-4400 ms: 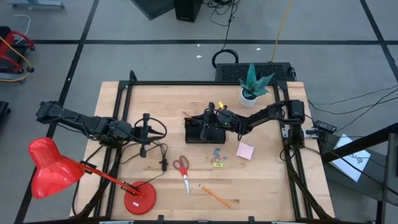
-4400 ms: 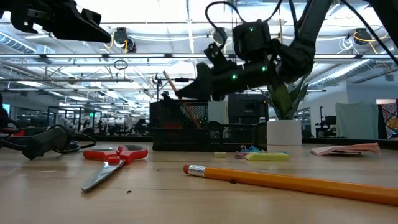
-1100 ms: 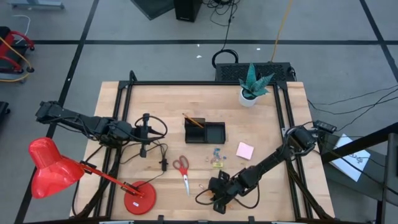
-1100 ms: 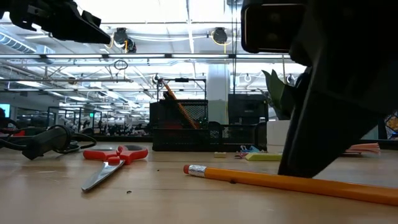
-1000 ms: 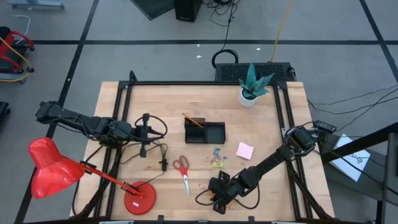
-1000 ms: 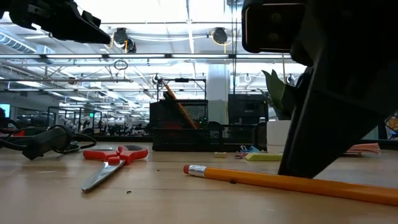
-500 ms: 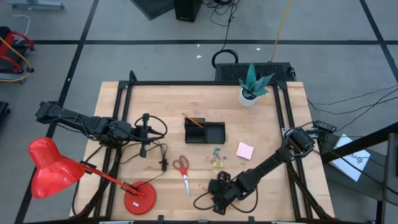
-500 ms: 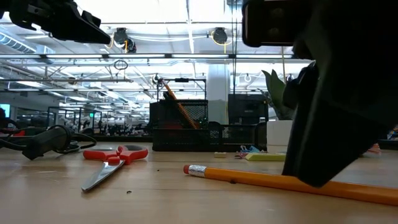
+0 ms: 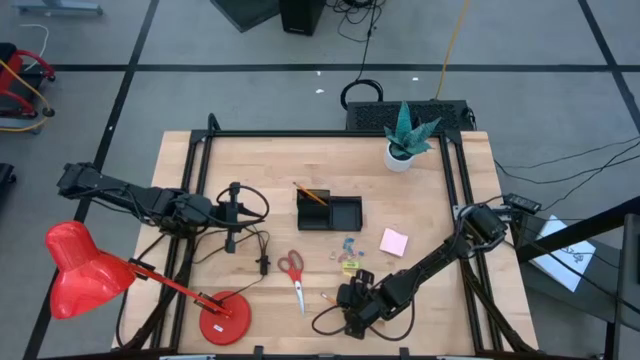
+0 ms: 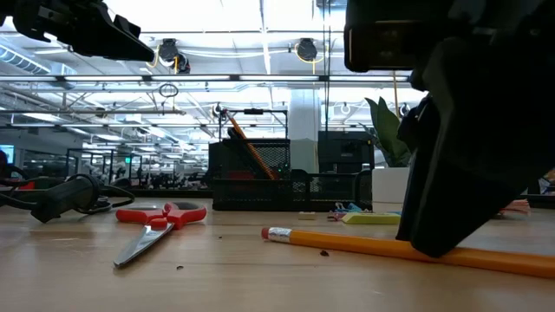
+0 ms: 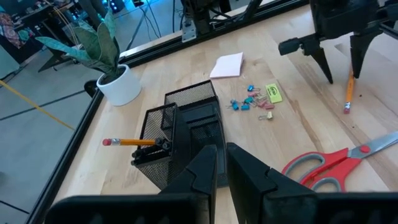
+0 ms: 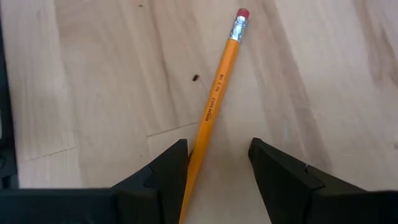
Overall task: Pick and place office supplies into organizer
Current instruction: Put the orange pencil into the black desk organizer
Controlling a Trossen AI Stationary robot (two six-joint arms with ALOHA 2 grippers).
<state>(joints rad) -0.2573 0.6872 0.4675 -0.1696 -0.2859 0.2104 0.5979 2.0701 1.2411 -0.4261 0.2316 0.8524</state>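
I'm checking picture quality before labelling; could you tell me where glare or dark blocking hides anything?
Low view: the right hand is a dark silhouette hiding part of the pencil, against bright ceiling lights. Right wrist view: evenly lit, pencil lettering shows. High view: even light, soft shadows.

Organizer (image 9: pixel 329 212): black mesh tray at mid-desk, with a taller compartment on its left and a lower flat one on its right; one orange pencil (image 9: pixel 311 194) leans tilted in the taller compartment, eraser end up and to the left. Red-handled scissors (image 9: pixel 294 278): flat on the desk, nearer than the organizer, handles far, blades pointing near. Blue clips (image 9: pixel 347 245) and a small yellow piece (image 9: pixel 350 264): scattered just near of the organizer's right half. Pink sticky-note pad (image 9: pixel 394 242): flat, right of the clips. Second orange pencil (image 12: pixel 214 106): lying flat near the front edge, eraser toward the scissors, its shaft between the fingers of the right pincer (image 12: pixel 216 163).
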